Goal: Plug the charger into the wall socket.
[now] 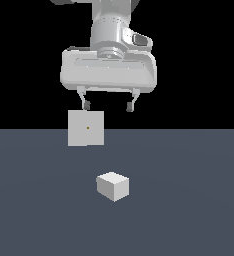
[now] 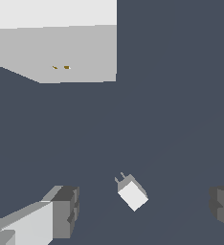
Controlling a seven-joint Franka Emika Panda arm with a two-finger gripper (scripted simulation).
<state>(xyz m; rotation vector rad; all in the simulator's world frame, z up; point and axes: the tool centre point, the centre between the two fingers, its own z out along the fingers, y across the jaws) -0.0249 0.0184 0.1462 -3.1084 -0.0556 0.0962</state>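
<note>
The charger (image 1: 113, 186) is a small white-grey cube lying on the dark floor, near the middle of the exterior view. In the wrist view the charger (image 2: 132, 193) shows two short prongs on one side. The wall socket (image 1: 86, 128) is a flat upright white panel with a tiny orange dot, behind the charger and toward the exterior view's left. In the wrist view the wall socket (image 2: 61, 52) shows small orange marks. My gripper (image 1: 109, 106) hangs open and empty well above the charger. In the wrist view, the charger lies between the fingers (image 2: 63, 210), far below them.
The flat dark grey floor (image 1: 189, 210) spreads around both things. The background above the floor's far edge is black. Nothing else stands on the floor in either view.
</note>
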